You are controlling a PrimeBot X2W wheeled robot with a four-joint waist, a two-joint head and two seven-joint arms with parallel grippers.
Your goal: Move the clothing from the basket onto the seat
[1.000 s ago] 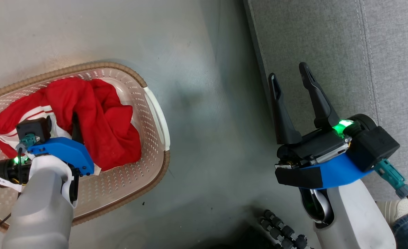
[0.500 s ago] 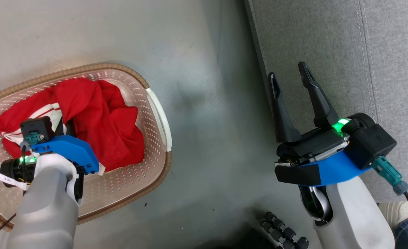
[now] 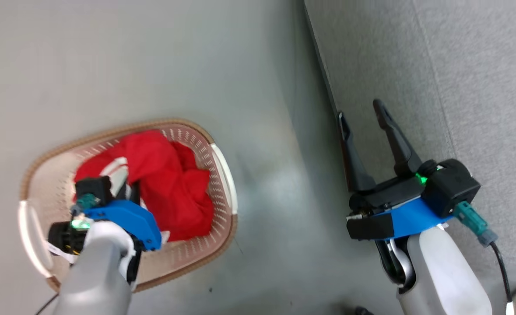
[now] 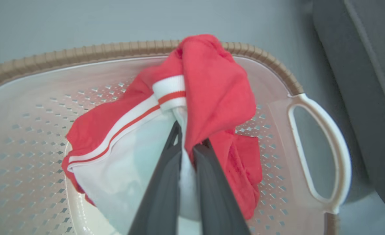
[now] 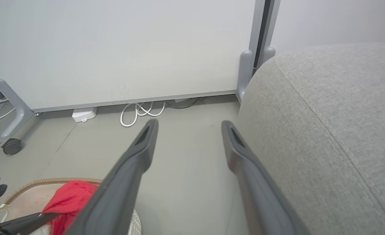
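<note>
In the cream perforated plastic basket (image 4: 32,107), my left gripper (image 4: 190,137) pinches the soft red-and-white clothing (image 4: 212,85) for lifting; my right gripper (image 3: 359,111) hangs open.

My head camera looked steeply down from high above, with the basket (image 3: 225,175) at the lower left of the frame and the seat (image 3: 459,65) at the right. My left wrist camera hung close inside that basket, the seat's edge at upper right. My right wrist camera faced low across the floor (image 5: 185,156), sharing the basket at lower left and the seat at right.
</note>
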